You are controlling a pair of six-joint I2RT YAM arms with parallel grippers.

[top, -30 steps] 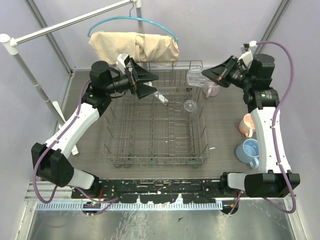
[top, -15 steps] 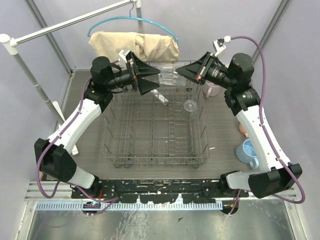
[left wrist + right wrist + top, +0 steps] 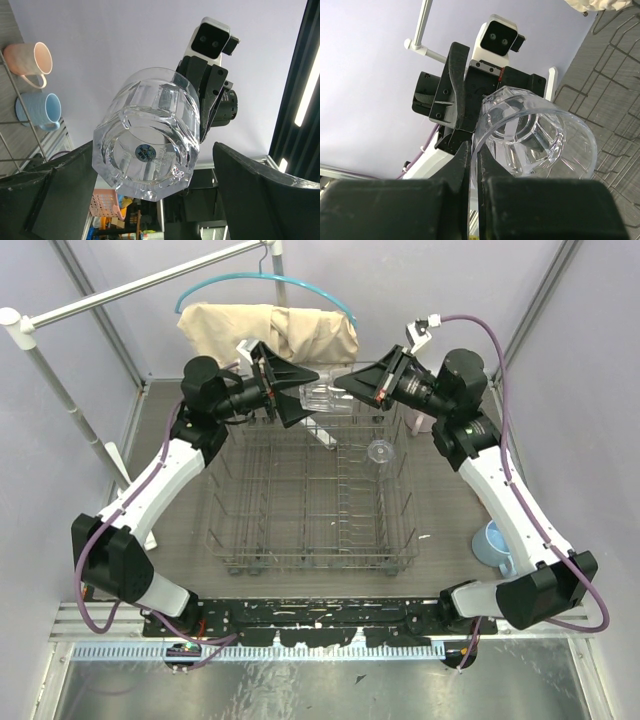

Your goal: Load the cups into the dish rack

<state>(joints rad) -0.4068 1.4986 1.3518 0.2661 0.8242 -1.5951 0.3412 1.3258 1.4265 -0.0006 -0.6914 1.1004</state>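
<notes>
A beige cloth [image 3: 270, 332] is draped at the far edge of the grey table [image 3: 450, 490], below a teal hanger [image 3: 300, 283] hooked on a white rod [image 3: 140, 282]. A pink perforated basket [image 3: 102, 202] is visible low in the left wrist view.

right gripper [image 3: 341, 383]: pinching tumbler [image 3: 325, 393] | left gripper [image 3: 309, 398]: fingers [image 3: 287, 366] spread

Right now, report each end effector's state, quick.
Left end effector: open, holding nothing.
Right end effector: closed on the rim of a clear glass.
</notes>
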